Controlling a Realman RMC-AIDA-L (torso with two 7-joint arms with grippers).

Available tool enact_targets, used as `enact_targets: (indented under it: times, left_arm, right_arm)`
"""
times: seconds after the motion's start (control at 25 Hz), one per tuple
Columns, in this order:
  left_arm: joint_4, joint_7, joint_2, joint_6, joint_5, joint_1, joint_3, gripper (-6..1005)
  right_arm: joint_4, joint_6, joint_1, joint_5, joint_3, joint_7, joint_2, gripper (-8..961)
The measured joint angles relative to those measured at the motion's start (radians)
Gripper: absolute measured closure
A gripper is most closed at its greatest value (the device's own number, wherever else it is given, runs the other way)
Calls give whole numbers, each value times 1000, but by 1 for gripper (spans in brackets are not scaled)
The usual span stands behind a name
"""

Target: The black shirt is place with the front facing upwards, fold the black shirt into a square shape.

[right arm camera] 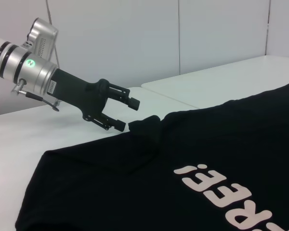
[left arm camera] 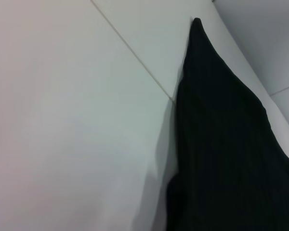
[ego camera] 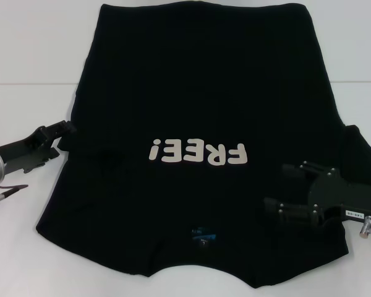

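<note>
Folding sleeves inward on the black shirt [ego camera: 198, 93]: left gripper [right arm camera: 124, 114] spread open beside left sleeve; right gripper [ego camera: 283, 189] spread open; next, likely side folds.

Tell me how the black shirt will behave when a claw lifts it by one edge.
Probably floppy: the black shirt lies flat and limp on the white table, and the sleeve tip by the open left claw stands up in a soft crease. Lifted by one edge, it would likely drape and drag instead of holding shape. It looks like thin cloth, so probably light. The right claw sits over it.
</note>
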Motion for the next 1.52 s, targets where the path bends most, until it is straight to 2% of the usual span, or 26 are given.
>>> enact_targets:
  times: [0.36,0.48,1.08,1.36,1.52]
  left_arm:
    - [-3,0,-9,-39,0,-13,0,169]
    - [-3,-3,-18,-65,0,-15,0,169]
    - [-3,4,-30,-70,-9,-35,2,167]
    - [-16,3,-31,20,-115,-61,2,167]
    - [-44,6,-31,89,-161,-117,7,166]
  right_arm:
    - [0,-2,0,0,0,0,0,97]
    - [0,-2,-1,0,0,0,0,98]
    - [0,0,1,0,0,0,0,102]
    - [0,2,2,0,0,0,0,104]
    - [0,1,1,0,0,0,0,105]
